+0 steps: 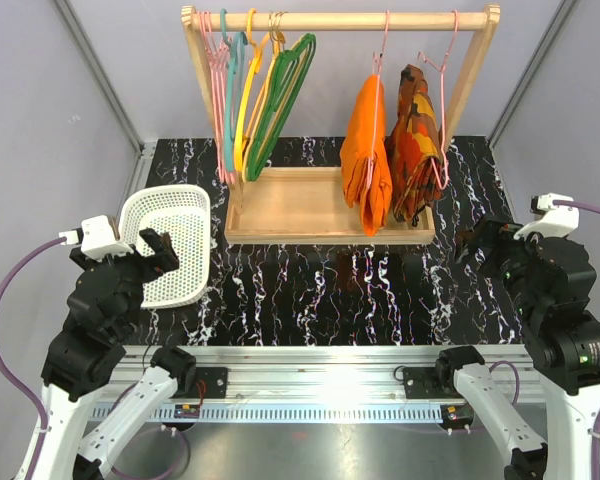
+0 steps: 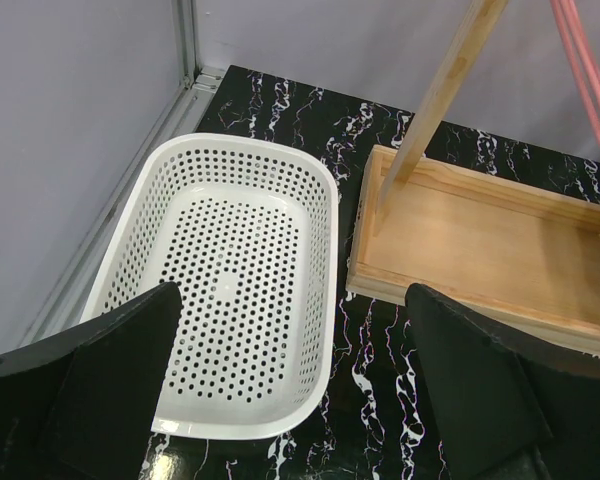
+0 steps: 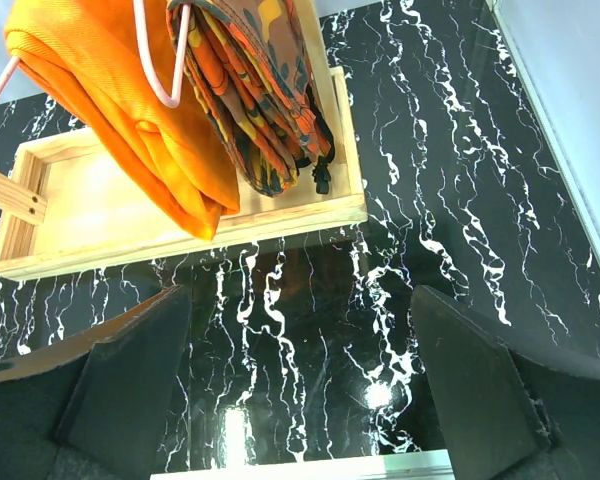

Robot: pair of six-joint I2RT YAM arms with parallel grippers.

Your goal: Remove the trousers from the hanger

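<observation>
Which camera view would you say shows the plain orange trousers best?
Top external: the trousers hang there whole, top to hem. The right wrist view is closer but crops their top; the left wrist view shows almost nothing of them.

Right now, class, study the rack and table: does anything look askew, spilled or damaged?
Nothing stands out. The trousers hang folded over the hanger on the rail, the patterned garment beside them; the spare hangers slant slightly at the rail's left end; the basket sits upright and empty. No spill or damage shows.
</observation>
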